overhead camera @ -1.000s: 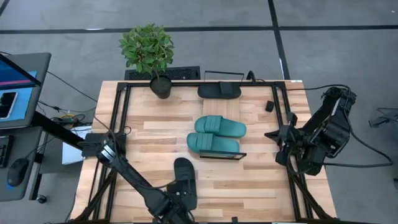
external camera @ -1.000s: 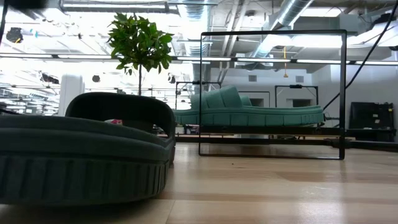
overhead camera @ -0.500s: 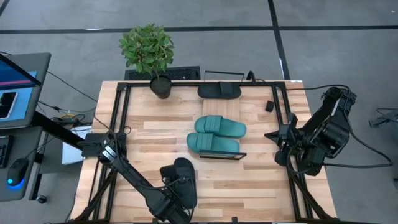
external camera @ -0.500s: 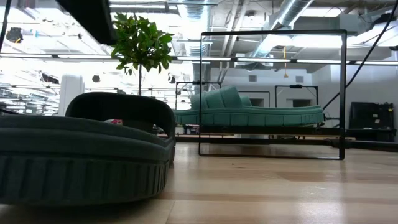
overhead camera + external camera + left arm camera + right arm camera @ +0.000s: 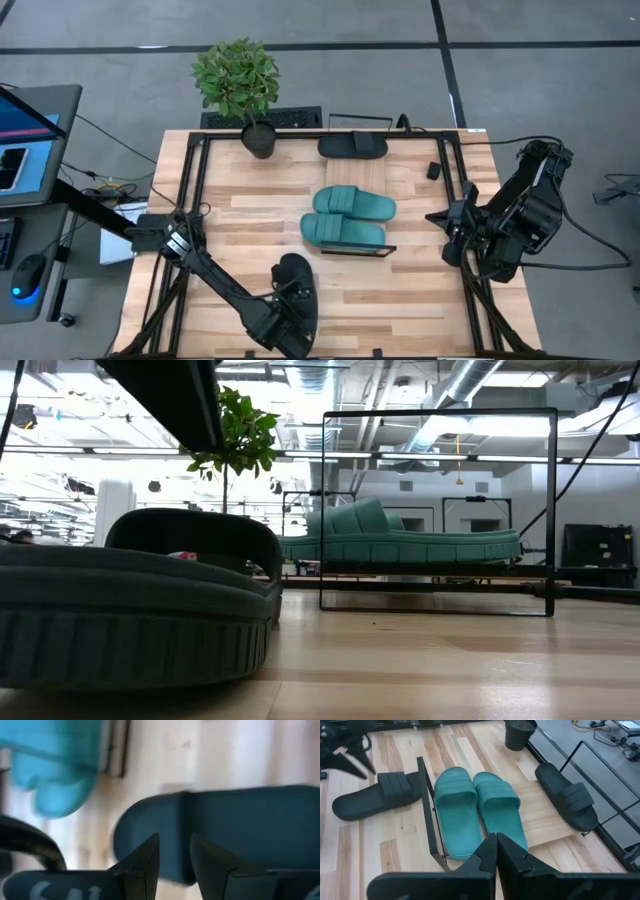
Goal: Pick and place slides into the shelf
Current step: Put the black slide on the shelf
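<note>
Two teal slides (image 5: 350,215) lie side by side, soles down, on the shelf's wood board (image 5: 405,190), and the black wire frame (image 5: 427,810) stands along their long side. One black slide (image 5: 352,147) rests sole down near the table's far edge. The other black slide (image 5: 296,275) lies near the near edge, large in the low view (image 5: 130,610). My left gripper (image 5: 175,852) hovers over this near slide (image 5: 240,825) with a small gap between its fingers. My right gripper (image 5: 496,840) waits shut at the table's right edge (image 5: 447,228).
A potted plant (image 5: 258,138) stands at the far-left part of the table, and a small black object (image 5: 433,170) lies far right. Black frame rails run along the left and right table edges. Bare wood lies between the near slide and the shelf.
My left gripper has moved from the table's near edge toward the far edge, coming over the near black slide. In the low view the arm has come into the picture from the upper left. The slides have kept still.
</note>
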Robot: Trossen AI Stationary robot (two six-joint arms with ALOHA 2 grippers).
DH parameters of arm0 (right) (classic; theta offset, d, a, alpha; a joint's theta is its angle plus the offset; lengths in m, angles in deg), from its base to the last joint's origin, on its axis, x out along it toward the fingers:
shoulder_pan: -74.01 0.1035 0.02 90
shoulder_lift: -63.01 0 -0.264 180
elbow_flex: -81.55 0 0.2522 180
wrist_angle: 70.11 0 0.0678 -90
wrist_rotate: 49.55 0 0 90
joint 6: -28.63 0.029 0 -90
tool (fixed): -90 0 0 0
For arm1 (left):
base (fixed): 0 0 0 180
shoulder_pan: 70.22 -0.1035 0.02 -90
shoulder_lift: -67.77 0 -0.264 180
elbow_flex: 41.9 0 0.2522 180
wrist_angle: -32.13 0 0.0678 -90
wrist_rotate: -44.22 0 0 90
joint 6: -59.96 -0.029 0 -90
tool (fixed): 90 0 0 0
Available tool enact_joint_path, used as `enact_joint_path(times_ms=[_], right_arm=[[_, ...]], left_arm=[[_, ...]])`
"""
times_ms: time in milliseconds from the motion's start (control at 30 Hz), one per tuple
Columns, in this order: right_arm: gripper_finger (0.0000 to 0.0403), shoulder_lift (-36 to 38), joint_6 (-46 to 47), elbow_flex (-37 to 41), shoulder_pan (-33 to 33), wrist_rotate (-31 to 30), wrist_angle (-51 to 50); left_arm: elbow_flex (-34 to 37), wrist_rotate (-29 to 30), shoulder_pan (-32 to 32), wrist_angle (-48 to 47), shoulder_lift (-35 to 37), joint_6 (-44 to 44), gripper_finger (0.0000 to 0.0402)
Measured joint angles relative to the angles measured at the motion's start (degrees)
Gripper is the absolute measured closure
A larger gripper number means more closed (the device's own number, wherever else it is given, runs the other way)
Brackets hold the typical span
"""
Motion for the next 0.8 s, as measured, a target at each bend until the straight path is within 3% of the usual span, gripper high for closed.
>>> enact_joint_path(times_ms=[133, 400, 567, 800], right_arm=[[0.0403, 0.00, -1.01, 0.00, 0.00, 0.00, -0.02], [0.0403, 0.00, -2.10, 0.00, 0.00, 0.00, -0.02], [0.0403, 0.00, -2.79, -0.01, 0.00, 0.00, -0.04], [0.0403, 0.00, -3.12, 0.00, 0.00, 0.00, -0.07]], left_arm=[[0.00, -1.00, -0.17, 4.27, 0.00, -2.27, 0.0304], [-0.06, -2.12, -1.63, 2.85, -0.51, -1.68, 0.0304], [-0.04, -8.65, -2.40, 3.25, -2.94, -4.32, 0.0304], [-0.04, -5.33, -2.68, -0.34, -2.89, -1.09, 0.0304]])
